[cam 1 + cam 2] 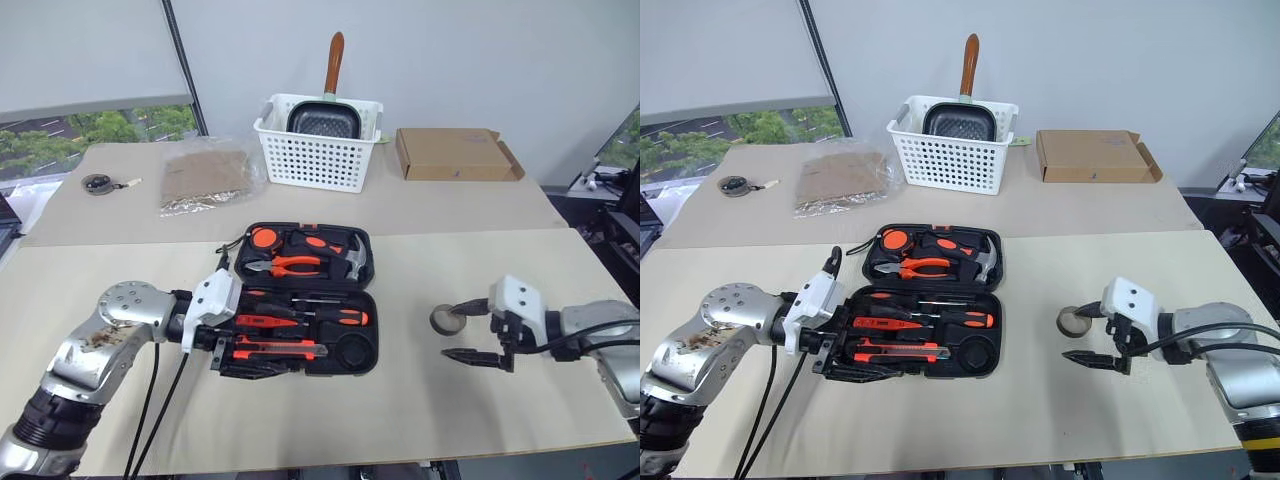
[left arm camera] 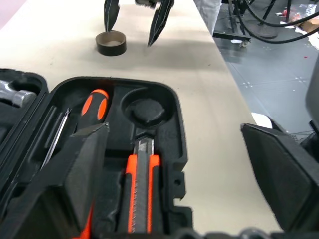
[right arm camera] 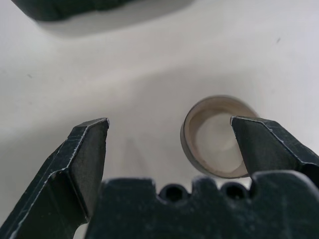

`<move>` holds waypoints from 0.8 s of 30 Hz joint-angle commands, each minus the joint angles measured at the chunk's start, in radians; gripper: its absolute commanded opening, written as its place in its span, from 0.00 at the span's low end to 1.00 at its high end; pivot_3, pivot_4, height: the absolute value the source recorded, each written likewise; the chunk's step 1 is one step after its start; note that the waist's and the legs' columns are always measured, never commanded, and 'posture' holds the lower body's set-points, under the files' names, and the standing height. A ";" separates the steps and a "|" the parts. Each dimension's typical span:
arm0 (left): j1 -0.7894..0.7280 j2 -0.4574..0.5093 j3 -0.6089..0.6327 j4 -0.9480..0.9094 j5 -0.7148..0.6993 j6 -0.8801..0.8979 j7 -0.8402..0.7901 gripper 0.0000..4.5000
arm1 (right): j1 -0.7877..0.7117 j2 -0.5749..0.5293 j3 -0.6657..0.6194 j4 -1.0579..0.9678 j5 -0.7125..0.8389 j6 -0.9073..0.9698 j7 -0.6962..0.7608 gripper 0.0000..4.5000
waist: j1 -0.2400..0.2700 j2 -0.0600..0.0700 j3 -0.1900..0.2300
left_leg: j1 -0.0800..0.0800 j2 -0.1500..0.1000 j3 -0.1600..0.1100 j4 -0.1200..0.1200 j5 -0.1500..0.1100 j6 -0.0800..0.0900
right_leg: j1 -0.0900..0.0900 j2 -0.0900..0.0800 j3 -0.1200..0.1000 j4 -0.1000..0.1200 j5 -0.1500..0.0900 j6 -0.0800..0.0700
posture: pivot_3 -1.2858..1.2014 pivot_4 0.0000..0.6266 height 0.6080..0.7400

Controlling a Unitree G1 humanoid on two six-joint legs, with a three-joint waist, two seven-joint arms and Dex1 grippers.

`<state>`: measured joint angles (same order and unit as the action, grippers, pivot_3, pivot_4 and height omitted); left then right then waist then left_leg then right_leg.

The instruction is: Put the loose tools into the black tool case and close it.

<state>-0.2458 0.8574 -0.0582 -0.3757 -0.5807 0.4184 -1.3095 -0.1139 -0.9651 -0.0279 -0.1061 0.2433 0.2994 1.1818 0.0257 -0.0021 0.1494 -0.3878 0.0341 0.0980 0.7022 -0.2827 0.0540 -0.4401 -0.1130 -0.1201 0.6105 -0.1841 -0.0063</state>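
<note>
a: tool case (image 1: 300,300) lies open on the counter (image 1: 400,400) in front of you, both halves flat. the near half already holds the two screwdrivers (image 1: 300,312), the slim tester pen (image 1: 300,298) and the utility knife (image 1: 280,349) in their slots. the round recess (image 2: 144,107) at the right end of that half is bare.

b: and the claws?

a: your left claw (image 1: 222,352) sits at the case's left end, over the near-left corner, fingers spread and gripping nothing. your right claw (image 1: 480,335) hangs low over the counter, well to the right of the case, fingers also spread wide and empty. the grey tape ring (image 1: 447,319) stands just beside it, on the case side. in the right wrist view one finger (image 3: 269,144) crosses in front of the ring (image 3: 214,137), so the ring looks off-centre in the gap, not squarely between the fingers.

b: so what step are you on?

a: i'd judge it the last loose tool: fetching the tape ring. your next move calls for shifting the right claw sideways until the ring sits between both fingers, then lowering and pinching it across its wall. after that, carry it to the round recess and fold the far half over. keep your left claw clear of the near half before you close it.
</note>
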 commanded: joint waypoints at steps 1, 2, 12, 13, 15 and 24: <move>-0.011 0.011 0.034 -0.058 -0.024 0.032 0.039 1.00 | -0.033 0.000 0.002 0.011 -0.017 -0.009 -0.015 0.76 | 0.000 0.000 0.000 | 0.000 0.000 0.000 0.000 0.000 0.000 | 0.000 0.000 0.000 0.000 0.000 0.000 | 0.52 0.24 0.70; -0.016 0.011 0.037 -0.066 -0.030 0.043 0.047 1.00 | -0.038 0.001 0.008 0.017 -0.021 -0.013 -0.017 0.69 | -0.001 0.000 0.000 | 0.000 0.000 0.000 0.000 0.000 0.000 | 0.000 0.000 0.000 0.000 0.000 0.000 | 0.52 0.24 0.70; -0.005 0.051 0.065 -0.119 -0.076 0.093 0.037 1.00 | -0.091 0.020 0.053 0.090 -0.057 -0.059 -0.007 0.01 | -0.002 -0.001 0.001 | 0.000 -0.001 0.000 0.000 0.000 0.000 | 0.001 0.000 0.000 0.000 0.000 0.000 | 0.52 0.24 0.70; -0.003 0.053 0.065 -0.118 -0.073 0.090 0.035 1.00 | -0.093 0.020 0.055 0.094 -0.058 -0.062 -0.004 0.01 | -0.002 -0.001 0.001 | 0.000 -0.001 0.000 0.000 0.000 0.000 | 0.001 0.000 0.000 0.000 0.000 0.000 | 0.52 0.24 0.70; 0.004 0.055 0.064 -0.120 -0.070 0.082 0.035 1.00 | -0.098 0.024 0.055 0.100 -0.059 -0.072 -0.001 0.01 | -0.001 -0.001 0.001 | 0.000 -0.001 0.000 0.000 0.000 0.000 | 0.001 0.000 0.000 0.000 0.000 0.000 | 0.52 0.24 0.70; 0.025 0.045 0.103 -0.117 -0.080 0.087 0.077 1.00 | -0.171 0.047 0.070 -0.106 0.031 -0.009 0.051 0.01 | -0.007 -0.001 0.001 | 0.000 0.000 0.000 0.000 0.001 -0.001 | 0.001 0.001 0.000 0.000 0.000 0.000 | 0.52 0.24 0.70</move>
<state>-0.2233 0.9034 0.0084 -0.4673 -0.6384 0.5055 -1.2480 -0.2529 -0.9248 0.0348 -0.1048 0.2227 0.2602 1.2212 0.0185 -0.0032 0.1501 -0.3874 0.0341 0.0978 0.7017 -0.2817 0.0524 -0.4399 -0.1121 -0.1198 0.6107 -0.1841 -0.0064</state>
